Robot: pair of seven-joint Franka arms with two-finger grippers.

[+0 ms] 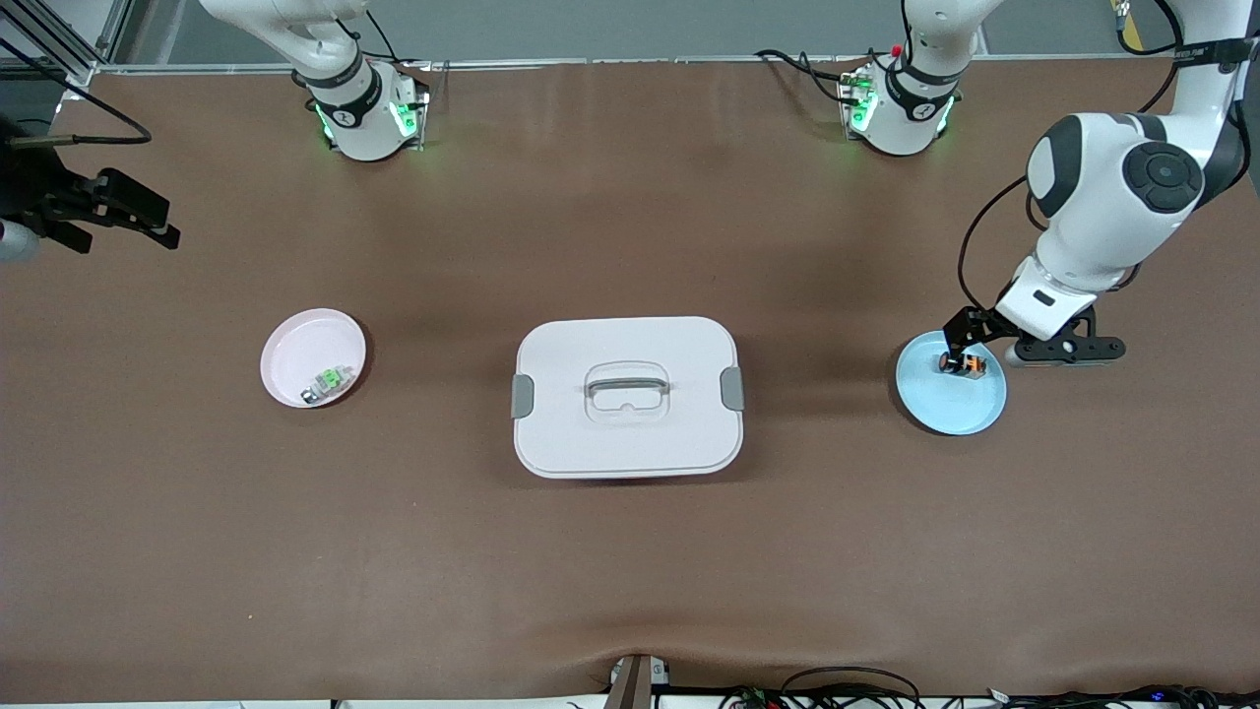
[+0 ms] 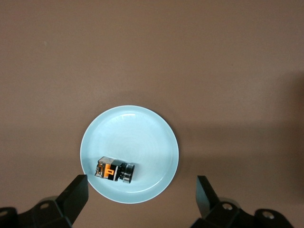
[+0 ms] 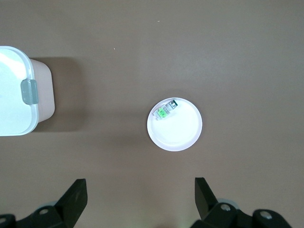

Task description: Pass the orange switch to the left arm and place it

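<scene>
Box [image 1: 627, 396], white with grey side latches and a clear handle, at centre frame, lowest of the table's things. Level with it at centre left, pink dish [image 1: 313, 357] with a pale green-topped switch [image 1: 328, 382] inside. At centre right, blue dish [image 1: 951, 382] holding the orange switch [image 1: 963, 363], lying on its side near the rim. Directly over that dish, left gripper [image 1: 953, 340], jaws spread wide, clear of the switch. At the upper-left edge, right gripper [image 1: 123, 222], jaws also wide apart, holding nothing, waiting above bare table.
</scene>
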